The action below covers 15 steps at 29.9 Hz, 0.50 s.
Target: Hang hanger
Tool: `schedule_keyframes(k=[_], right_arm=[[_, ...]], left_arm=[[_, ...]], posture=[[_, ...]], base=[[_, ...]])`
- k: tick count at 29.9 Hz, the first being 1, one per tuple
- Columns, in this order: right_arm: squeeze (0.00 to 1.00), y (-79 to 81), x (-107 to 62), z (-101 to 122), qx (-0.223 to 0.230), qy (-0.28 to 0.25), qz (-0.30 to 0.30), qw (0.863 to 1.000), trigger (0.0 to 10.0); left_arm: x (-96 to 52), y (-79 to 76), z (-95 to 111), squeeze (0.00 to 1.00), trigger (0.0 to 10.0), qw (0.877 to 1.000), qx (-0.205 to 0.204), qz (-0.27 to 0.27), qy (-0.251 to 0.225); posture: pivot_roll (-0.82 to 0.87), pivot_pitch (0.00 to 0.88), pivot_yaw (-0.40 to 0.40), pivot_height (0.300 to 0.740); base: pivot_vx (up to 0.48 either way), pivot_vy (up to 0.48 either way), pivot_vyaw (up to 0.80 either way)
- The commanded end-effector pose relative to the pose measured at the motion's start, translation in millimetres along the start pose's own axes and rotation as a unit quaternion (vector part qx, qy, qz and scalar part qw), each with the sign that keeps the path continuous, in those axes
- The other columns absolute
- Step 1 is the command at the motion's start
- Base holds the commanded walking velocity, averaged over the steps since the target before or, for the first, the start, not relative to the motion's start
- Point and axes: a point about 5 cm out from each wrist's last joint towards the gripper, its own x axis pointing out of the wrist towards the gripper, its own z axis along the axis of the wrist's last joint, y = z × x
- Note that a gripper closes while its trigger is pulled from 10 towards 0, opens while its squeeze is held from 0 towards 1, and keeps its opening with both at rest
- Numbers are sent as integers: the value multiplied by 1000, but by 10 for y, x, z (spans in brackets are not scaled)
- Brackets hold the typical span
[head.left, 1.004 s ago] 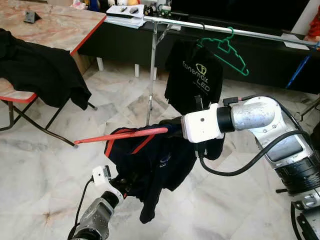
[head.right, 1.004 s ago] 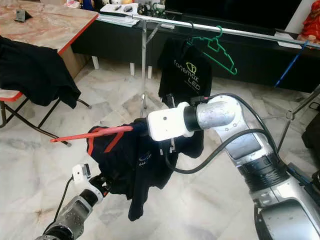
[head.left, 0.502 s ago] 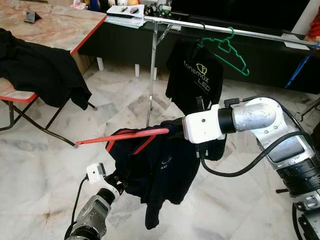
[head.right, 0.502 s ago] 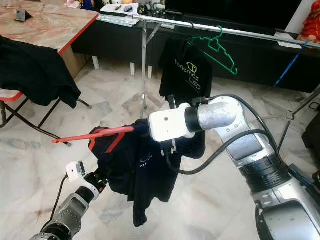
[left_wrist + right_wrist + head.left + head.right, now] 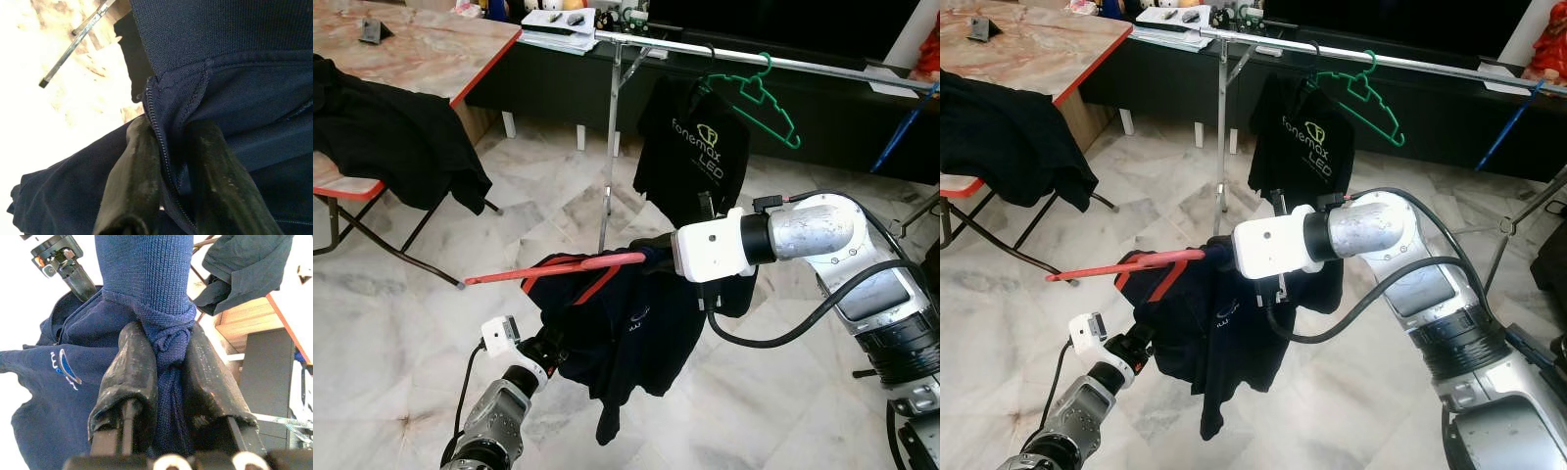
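Note:
A red hanger (image 5: 553, 266) carries a dark navy jacket (image 5: 636, 323) with red trim, held level at mid height before me. My right gripper (image 5: 168, 340) is shut on the bunched ribbed collar of the jacket at the hanger's neck. Lower down, my left gripper (image 5: 168, 129) is shut on the jacket's zipper edge (image 5: 159, 142); it reaches up from below (image 5: 546, 350). Behind them runs a silver clothes rail (image 5: 822, 66). A green hanger (image 5: 759, 93) and a black printed T-shirt (image 5: 695, 147) hang on it.
The rail's upright pole (image 5: 610, 147) stands just behind the jacket. A marble-topped folding table (image 5: 431, 49) at the left carries a black garment (image 5: 391, 137). A dark low cabinet (image 5: 842, 117) lies behind the rail, and a blue rod (image 5: 899, 137) leans at the right. The floor is pale marble.
My left gripper has shifted a little to the left with the jacket's edge, so the jacket hangs more spread out. The right arm has barely moved.

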Motion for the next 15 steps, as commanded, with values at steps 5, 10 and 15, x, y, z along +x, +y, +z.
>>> schedule_keyframes(k=[5,10,15], right_arm=[[0,-14,-70,12,-9,3,-14,1000,0],[0,18,-70,-46,-2,13,-12,1000,0],[0,48,-64,-107,5,26,-12,1000,0]], left_arm=[[0,-9,-18,0,0,1000,-6,2,-3],[-8,5,-8,0,0,1000,-4,5,-6],[-29,26,-10,0,0,1000,-2,11,-7]], posture=[[-110,176,-105,740],[-107,177,-104,740],[-104,177,-100,740]], base=[[0,0,0],[0,0,0],[0,0,0]])
